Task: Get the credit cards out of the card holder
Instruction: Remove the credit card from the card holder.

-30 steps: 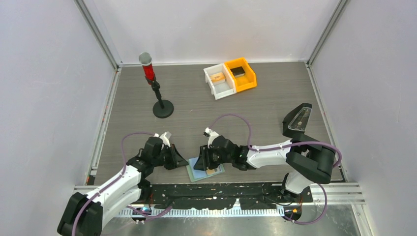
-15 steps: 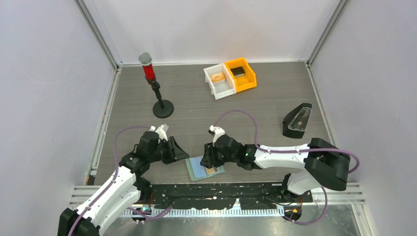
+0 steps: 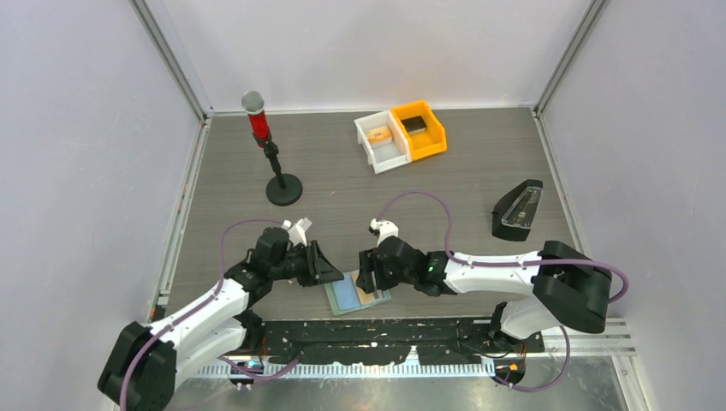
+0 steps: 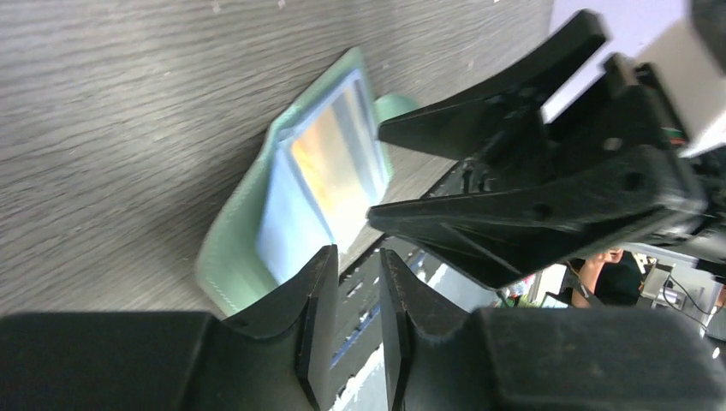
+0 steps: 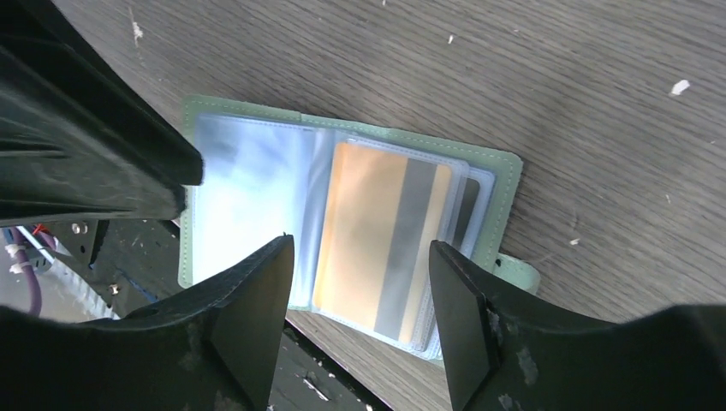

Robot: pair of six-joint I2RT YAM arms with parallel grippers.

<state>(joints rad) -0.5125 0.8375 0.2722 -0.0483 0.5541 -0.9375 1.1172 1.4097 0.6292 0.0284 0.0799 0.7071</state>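
Observation:
The card holder point(image 3: 341, 300) lies open and flat by the table's near edge, pale green point(image 5: 507, 184) with clear pockets. A tan-orange credit card point(image 5: 377, 231) with a grey stripe sits in its right pocket. A light blue card point(image 5: 244, 201) shows in the left pocket. My right gripper point(image 5: 360, 248) hangs open just above the orange card, one finger on each side of it, touching nothing. My left gripper point(image 4: 358, 257) is low at the holder's point(image 4: 227, 257) left edge. Its jaws stand a narrow gap apart with nothing between them.
A red-and-grey microphone on a black stand point(image 3: 272, 163) stands at the back left. A white bin point(image 3: 381, 141) and an orange bin point(image 3: 421, 128) with a black block sit at the back. A black wedge-shaped object point(image 3: 518, 210) lies at the right. The black rail point(image 3: 385, 342) runs just in front of the holder's near side.
My left gripper has moved right, up to the holder's left edge, and its jaws have parted a little. My right gripper's jaws have spread wider over the orange card.

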